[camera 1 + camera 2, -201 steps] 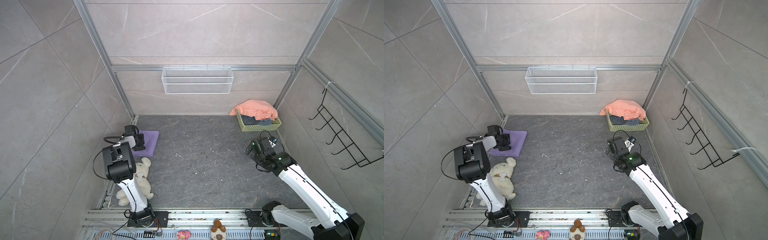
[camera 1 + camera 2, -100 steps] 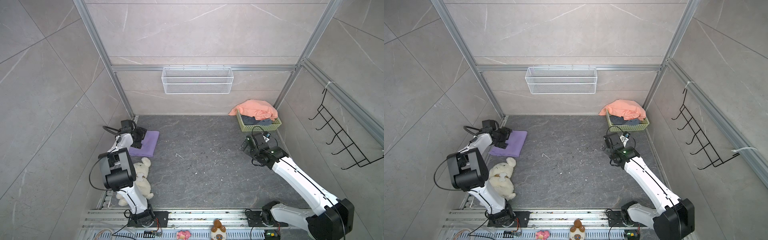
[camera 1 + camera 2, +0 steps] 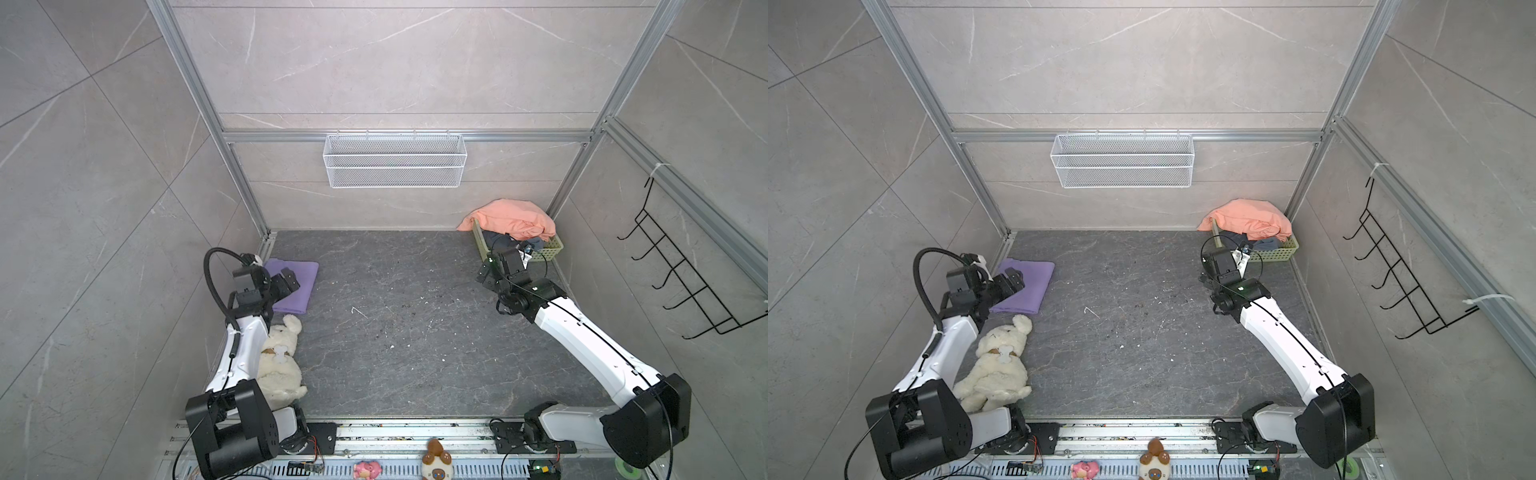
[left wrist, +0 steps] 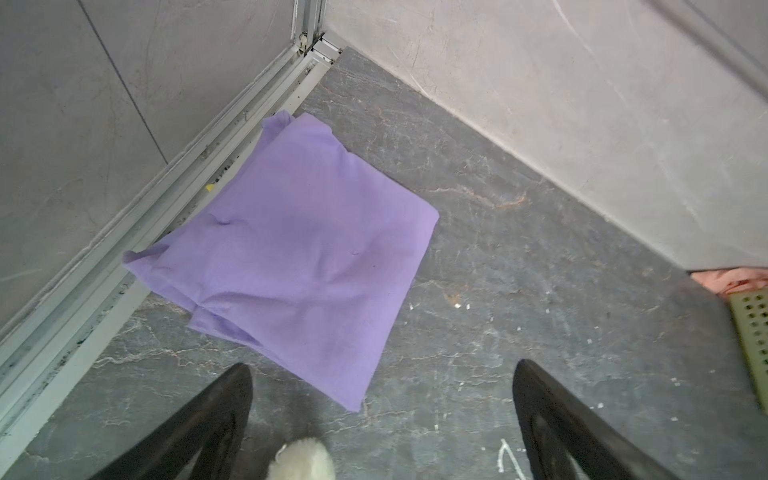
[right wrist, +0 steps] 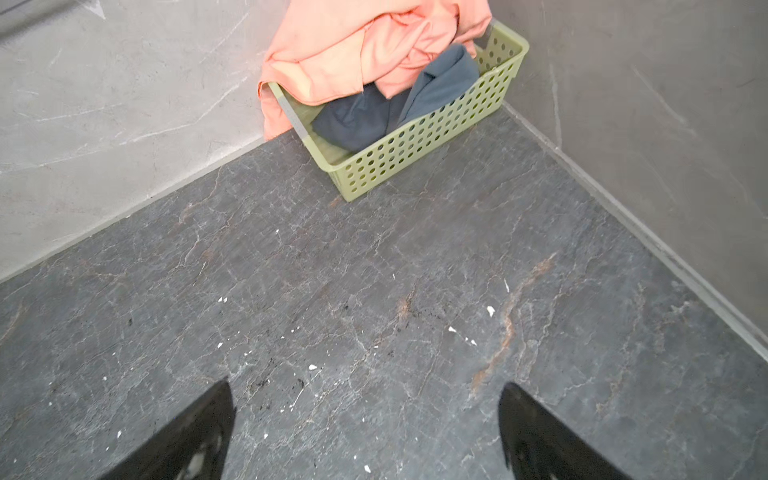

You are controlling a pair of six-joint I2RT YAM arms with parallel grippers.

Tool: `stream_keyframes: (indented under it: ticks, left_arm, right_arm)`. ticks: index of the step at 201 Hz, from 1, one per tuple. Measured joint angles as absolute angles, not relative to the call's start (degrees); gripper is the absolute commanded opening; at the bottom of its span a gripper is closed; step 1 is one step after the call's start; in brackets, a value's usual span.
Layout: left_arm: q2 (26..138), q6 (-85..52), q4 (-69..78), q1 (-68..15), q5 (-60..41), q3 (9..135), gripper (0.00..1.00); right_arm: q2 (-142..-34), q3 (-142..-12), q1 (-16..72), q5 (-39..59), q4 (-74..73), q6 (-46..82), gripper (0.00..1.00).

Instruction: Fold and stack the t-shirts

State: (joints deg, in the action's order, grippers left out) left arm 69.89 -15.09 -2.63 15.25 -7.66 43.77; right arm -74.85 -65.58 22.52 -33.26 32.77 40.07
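A folded lilac t-shirt (image 3: 305,286) (image 3: 1030,286) (image 4: 299,241) lies flat on the floor in the far left corner. My left gripper (image 3: 293,280) (image 3: 1015,279) (image 4: 380,368) hovers over its near edge, open, with nothing between the fingers. A crumpled salmon-orange t-shirt (image 3: 513,220) (image 3: 1250,220) (image 5: 365,50) drapes over a green basket (image 3: 550,249) (image 5: 415,153) in the far right corner. A slate-grey t-shirt (image 5: 374,116) lies under it in the basket. My right gripper (image 3: 494,266) (image 5: 365,386) stands open and empty over bare floor, a short way in front of the basket.
A cream plush dog (image 3: 282,357) (image 3: 1000,361) (image 4: 301,459) lies beside the left arm, just nearer than the lilac shirt. A white wire basket (image 3: 395,162) hangs on the back wall. A black hook rack (image 3: 685,286) is on the right wall. Small toys (image 3: 436,461) sit on the front rail.
My left gripper has opened and drawn back from the lilac shirt, which stays folded on the floor. The right gripper has moved toward the basket, still open.
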Motion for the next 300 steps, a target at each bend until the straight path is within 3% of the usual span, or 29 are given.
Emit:
stream_keyframes:
  ticks: [56,134,194,300]
  left_arm:
    - [71.4,-11.3,11.8,15.2,-6.5,32.4,1.00]
    - [80.9,-11.1,30.8,14.1,-4.6,24.1,1.00]
    - [86.0,-4.5,41.7,3.1,0.4,21.3,1.00]
    - [86.5,-3.0,44.3,3.1,4.4,20.3,1.00]
  right_arm:
    - [-72.6,-64.6,22.5,-38.9,29.8,38.0,0.99]
    - [-66.3,-47.5,22.4,-46.3,12.5,24.3,0.99]
    - [-66.6,-39.8,21.8,-45.9,3.0,18.7,0.99]
    - [-71.0,-21.5,13.4,-38.9,-23.9,13.1,0.99]
